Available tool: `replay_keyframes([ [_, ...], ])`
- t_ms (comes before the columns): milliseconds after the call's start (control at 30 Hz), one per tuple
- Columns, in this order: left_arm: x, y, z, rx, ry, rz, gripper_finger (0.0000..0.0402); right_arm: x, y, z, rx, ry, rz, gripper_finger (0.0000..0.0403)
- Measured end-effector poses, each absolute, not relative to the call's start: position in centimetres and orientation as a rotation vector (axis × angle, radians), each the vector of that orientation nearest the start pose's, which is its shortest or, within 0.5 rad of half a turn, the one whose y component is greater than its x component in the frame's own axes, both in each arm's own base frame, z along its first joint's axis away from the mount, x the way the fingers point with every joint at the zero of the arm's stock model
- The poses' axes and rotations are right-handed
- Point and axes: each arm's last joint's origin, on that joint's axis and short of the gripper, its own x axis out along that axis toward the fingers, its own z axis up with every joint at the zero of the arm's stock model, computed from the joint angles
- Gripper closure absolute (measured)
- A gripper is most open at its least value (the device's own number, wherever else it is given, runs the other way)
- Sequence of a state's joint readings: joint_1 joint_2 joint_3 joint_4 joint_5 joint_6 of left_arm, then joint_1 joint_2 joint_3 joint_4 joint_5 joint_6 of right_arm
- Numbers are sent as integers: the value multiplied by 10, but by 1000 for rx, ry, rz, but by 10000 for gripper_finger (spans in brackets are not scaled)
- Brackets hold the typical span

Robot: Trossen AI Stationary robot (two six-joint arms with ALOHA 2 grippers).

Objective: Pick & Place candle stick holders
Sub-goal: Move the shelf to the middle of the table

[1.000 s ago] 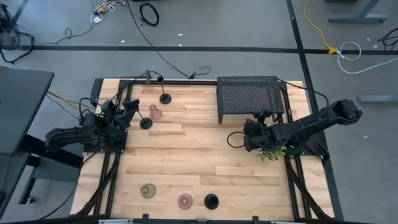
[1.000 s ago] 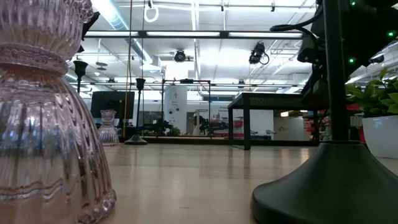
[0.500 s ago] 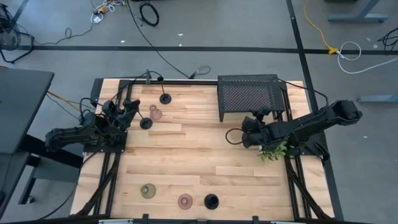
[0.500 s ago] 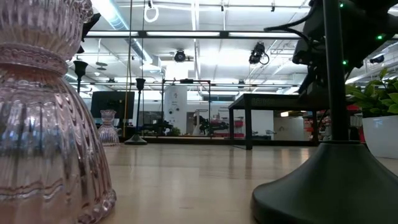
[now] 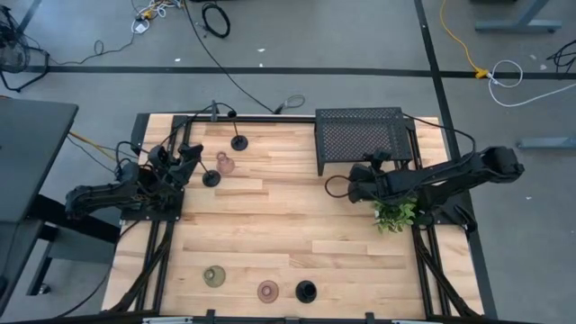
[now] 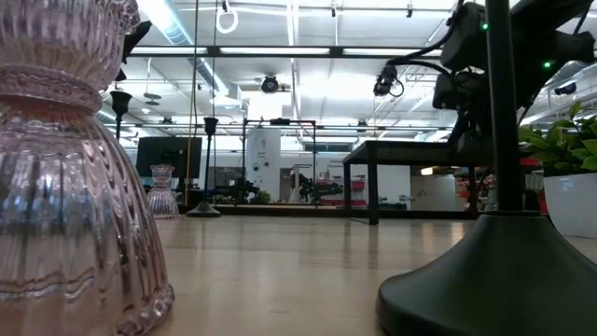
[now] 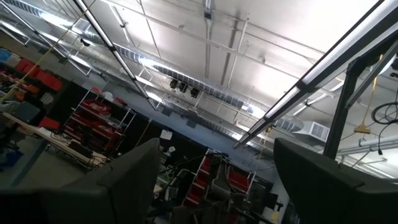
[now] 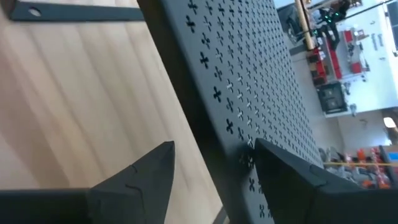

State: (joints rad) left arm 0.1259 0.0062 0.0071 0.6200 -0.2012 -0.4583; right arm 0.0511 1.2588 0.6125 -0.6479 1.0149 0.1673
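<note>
Pale wooden desk (image 5: 270,225) on a grey shop floor, cables trailing beyond its far edge. Right pincer (image 5: 353,187) hangs over the desk's right half, at the middle of the near edge of the black perforated tray (image 5: 360,137), fingers apart and empty; its wrist view shows only wood and the tray's punched wall, no holder between the fingers. Small green plant (image 5: 394,216) sits just near of that arm. Left pincer (image 5: 184,159) rests at the far-left, fingers spread wide with nothing held, tipped up toward the ceiling. Holders fall in two groups. Far-left group: two black stems (image 5: 238,141) (image 5: 211,178) and one pinkish squat holder (image 5: 225,164), all upright, the nearer stem just beside the left pincer. Near-edge row: olive holder (image 5: 214,276), pinkish holder (image 5: 268,290), black stem (image 5: 306,291), standing close together, well apart from both pincers. Judgement: the left arm is much the nearer to the far-left three. For the right pincer every holder lies leftward, and the near row's black stem looks its closest, toward the near edge and slightly left. Stems stand vertical, so a sideways approach across the stem seems called for.
</note>
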Motion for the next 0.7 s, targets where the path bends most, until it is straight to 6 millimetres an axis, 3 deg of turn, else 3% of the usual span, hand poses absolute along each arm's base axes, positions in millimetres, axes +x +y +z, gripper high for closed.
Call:
replay_keyframes([
  [333,78,16,221,-464,-678,170,87,204,-26,165,-590,1080,-1005,221],
  [433,78,16,221,-464,-678,170,87,208,-30,160,-610,1084,-1042,265],
  [567,78,16,220,-464,-674,171,87,210,-31,151,-718,1137,-1066,358],
  [700,79,16,220,-464,-670,172,87,212,-31,149,-750,1139,-1077,364],
])
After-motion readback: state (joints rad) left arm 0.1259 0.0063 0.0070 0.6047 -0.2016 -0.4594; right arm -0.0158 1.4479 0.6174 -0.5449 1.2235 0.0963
